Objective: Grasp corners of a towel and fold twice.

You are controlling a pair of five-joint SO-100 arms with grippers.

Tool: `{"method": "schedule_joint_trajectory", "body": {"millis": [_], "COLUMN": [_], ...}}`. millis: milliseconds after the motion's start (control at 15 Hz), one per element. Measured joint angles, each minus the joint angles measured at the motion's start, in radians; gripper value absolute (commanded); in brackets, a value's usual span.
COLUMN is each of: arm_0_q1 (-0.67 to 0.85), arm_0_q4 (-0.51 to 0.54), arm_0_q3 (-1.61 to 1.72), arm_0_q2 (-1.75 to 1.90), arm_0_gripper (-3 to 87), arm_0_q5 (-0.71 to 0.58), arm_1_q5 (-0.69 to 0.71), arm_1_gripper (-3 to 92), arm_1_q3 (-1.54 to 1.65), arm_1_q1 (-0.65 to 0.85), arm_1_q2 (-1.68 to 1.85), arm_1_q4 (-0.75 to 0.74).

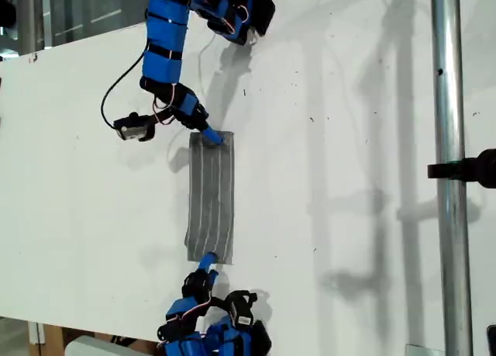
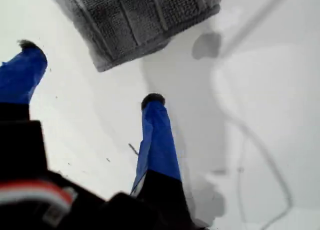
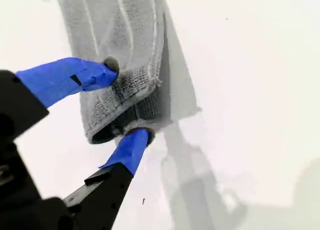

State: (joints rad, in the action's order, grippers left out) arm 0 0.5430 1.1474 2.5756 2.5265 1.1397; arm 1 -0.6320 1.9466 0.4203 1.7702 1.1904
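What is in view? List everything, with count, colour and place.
towel: one, grey with pale stripes, lying as a narrow strip in the middle of the table.
table: one, white, under everything.
pole: one, silver metal, upright at the exterior view's right.
clamp: one, black, on the pole.
cable: one, black, looping beside the upper arm.
arms: two, blue and black, one at the exterior view's top, one at its bottom, at the towel's two ends.
my first hand: blue fingers, open, just short of a towel corner.
my second hand: blue fingers, pinching the towel's end.
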Motion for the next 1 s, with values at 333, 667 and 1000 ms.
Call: {"method": "schedule_joint_trajectory", "body": {"millis": [333,667,1000], "arm_0_q1": [-0.115,-0.468,-0.571], "arm_0_q4": [0.118,0.011,0.012], "arm_0_q3": [0.06,0.37,0.422], "arm_0_q2": [0.399,0.897,0.942], "arm_0_gripper": [15.9,0.2,-0.1], "arm_0_q5": [0.055,0.118,0.206], "arm_1_q5": [-0.173,-0.523,-0.727], "arm_1_gripper": [44.3,43.8,43.7], "arm_1_q3": [0.38,0.632,0.394], "arm_1_q1": [0.029,0.06,-0.021], "arm_1_q2": [0.626,0.716,-0.02], "arm_1_q4": [0.123,-0.049,-0.494]}}
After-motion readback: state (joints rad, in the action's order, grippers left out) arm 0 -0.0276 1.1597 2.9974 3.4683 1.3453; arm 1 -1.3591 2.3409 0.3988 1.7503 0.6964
